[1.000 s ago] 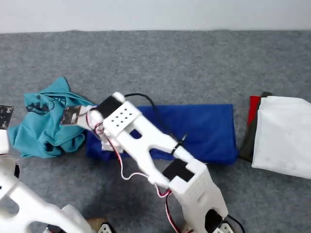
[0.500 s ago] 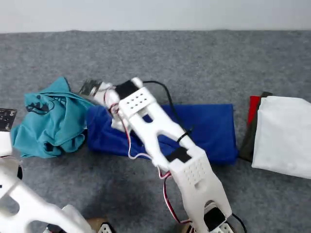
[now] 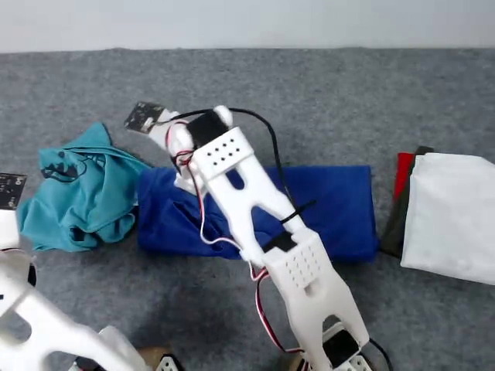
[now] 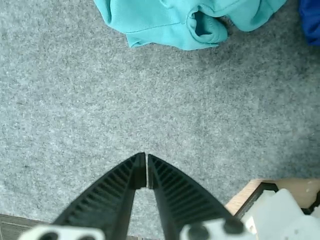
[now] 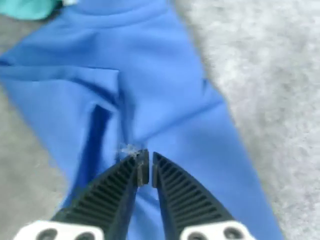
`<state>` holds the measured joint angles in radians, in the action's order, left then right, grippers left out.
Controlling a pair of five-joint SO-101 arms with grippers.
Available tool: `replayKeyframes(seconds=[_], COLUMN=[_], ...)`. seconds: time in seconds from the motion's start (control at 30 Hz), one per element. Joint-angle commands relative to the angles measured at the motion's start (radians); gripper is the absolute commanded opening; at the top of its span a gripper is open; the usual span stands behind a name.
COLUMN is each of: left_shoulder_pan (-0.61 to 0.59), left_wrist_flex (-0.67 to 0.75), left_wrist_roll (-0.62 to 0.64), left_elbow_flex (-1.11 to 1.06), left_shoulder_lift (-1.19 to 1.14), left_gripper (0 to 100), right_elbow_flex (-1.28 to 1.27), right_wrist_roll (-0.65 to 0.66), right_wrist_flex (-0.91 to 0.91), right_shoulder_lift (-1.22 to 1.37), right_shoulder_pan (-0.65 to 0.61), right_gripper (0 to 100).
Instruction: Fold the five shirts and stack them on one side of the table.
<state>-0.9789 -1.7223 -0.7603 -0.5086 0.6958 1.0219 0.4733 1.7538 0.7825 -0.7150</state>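
Right hand [image 5: 147, 167]: fingers together above the blue shirt [image 3: 325, 209], which lies flat mid-table with its end nearest the teal shirt [image 3: 77, 201] rumpled; whether the tips pinch cloth cannot be told. Left hand [image 4: 146, 170]: fingers together over the bare grey table [image 3: 309, 100], near the crumpled teal shirt. A folded white shirt [image 3: 452, 216] tops the stack at the table's right side.

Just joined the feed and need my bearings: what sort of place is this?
Probably a robotics test bench: a grey fabric-covered table against a plain white wall, with a blue shirt and a teal shirt on it.
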Motion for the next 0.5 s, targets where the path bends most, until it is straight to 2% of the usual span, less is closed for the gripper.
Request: replayKeyframes(seconds=[0.0,0.13,0.23,0.47], left_shoulder_pan=[0.006,0.006,0.006,0.008], left_wrist_flex=[0.020,0.021,0.034,0.035], left_wrist_roll=[-0.011,-0.011,-0.009,-0.009], left_elbow_flex=[0.005,0.005,0.004,0.004], left_shoulder_lift=[0.023,0.023,0.023,0.023], left_gripper=[2,2,2,2], right_elbow_flex=[-0.135,-0.269,-0.290,-0.287], right_wrist_roll=[-0.014,-0.014,-0.009,0.089], right_wrist_flex=[0.044,0.041,0.035,-0.091], right_shoulder_lift=[-0.173,-0.240,-0.203,-0.002], right_shoulder_pan=[-0.071,-0.145,-0.151,-0.010], right_gripper=[0.9,0.9,0.9,0.9])
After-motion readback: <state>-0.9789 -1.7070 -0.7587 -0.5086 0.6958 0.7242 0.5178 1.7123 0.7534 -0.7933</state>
